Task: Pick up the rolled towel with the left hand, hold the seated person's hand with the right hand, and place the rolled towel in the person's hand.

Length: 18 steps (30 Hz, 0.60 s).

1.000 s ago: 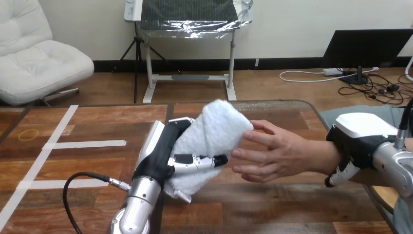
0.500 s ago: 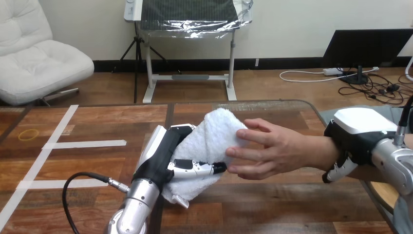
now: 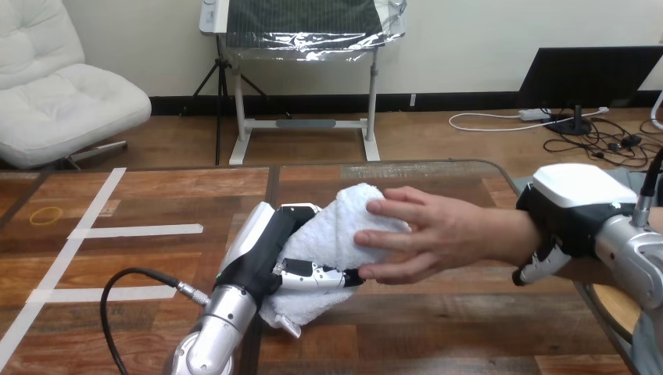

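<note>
rolled towel (image 3: 338, 225) gripped by left hand (image 3: 264, 244), person's hand (image 3: 438, 234) now atop; right hand (image 3: 575, 209) clasps wrist (image 3: 510, 234).

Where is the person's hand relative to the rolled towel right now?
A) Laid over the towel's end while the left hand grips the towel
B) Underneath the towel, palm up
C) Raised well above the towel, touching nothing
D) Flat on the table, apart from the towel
A: the person's hand lies on the far end of the rolled towel, and the left hand has its fingers curled round the towel.
</note>
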Each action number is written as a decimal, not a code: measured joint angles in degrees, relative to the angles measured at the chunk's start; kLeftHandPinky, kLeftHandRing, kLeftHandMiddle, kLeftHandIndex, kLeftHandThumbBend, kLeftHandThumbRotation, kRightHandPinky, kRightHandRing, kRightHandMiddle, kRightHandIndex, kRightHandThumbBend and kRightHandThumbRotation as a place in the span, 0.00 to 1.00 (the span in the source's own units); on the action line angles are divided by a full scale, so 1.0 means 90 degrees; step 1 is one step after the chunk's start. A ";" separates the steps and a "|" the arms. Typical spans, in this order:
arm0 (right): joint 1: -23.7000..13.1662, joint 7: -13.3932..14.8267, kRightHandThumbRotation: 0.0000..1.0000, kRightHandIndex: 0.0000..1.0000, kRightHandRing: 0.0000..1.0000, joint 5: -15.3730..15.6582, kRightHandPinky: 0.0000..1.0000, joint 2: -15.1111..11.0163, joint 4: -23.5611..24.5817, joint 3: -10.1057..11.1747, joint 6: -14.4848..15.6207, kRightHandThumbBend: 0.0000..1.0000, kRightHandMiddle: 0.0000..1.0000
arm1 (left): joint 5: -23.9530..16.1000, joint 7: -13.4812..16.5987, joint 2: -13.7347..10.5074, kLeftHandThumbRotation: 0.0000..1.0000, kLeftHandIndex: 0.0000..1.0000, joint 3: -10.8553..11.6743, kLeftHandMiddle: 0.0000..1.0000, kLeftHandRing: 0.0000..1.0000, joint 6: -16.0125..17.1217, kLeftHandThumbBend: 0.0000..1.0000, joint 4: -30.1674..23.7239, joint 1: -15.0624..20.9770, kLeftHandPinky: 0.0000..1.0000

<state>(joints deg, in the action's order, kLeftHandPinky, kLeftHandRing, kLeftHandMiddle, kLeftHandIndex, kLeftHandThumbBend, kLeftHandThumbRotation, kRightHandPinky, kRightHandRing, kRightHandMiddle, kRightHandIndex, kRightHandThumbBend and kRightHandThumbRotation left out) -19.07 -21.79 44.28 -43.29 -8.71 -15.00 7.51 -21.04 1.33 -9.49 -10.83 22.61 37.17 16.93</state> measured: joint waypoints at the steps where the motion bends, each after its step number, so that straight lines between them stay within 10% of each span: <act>1: 0.0000 0.0000 0.00 0.36 0.24 -0.0019 0.16 -0.0006 0.0009 0.0015 -0.0019 0.65 0.33 | -0.0003 -0.0019 -0.0002 0.01 0.50 -0.0006 0.42 0.36 0.0000 0.59 0.0016 0.0016 0.33; 18: 0.0001 0.0000 0.00 0.34 0.22 -0.0138 0.14 -0.0146 0.0258 0.0073 -0.0109 0.66 0.32 | -0.0061 -0.0098 -0.0080 0.00 0.49 -0.0185 0.42 0.36 0.0086 0.60 0.0305 0.0228 0.33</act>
<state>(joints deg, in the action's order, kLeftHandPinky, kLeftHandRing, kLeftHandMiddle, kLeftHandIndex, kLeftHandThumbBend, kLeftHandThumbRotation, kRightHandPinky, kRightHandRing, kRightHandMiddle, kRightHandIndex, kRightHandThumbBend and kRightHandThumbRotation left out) -19.06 -21.79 43.04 -44.61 -6.39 -14.35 6.53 -21.59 0.44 -10.21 -12.49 23.38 39.92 18.99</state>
